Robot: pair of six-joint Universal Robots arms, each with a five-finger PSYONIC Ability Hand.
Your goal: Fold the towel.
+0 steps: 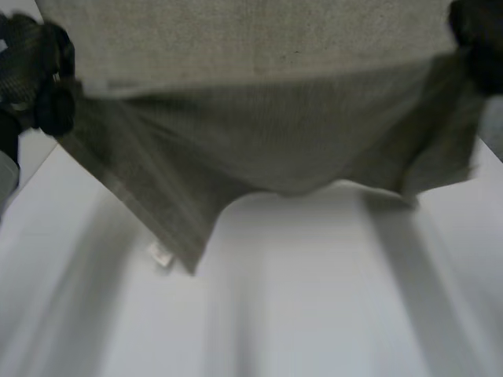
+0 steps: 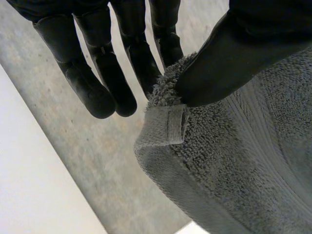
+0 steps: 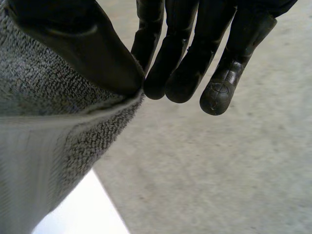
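Grey towel: you see it hanging across the upper frame.
Left hand: upper left, pinching a towel corner.
Right hand: upper right, pinching a corner.

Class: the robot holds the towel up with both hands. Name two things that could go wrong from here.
1. The left hand pinches only the very corner of the towel, so it might slip out. The right hand grips a thin edge too.
2. The towel hangs unevenly over the table, so it may land crooked.
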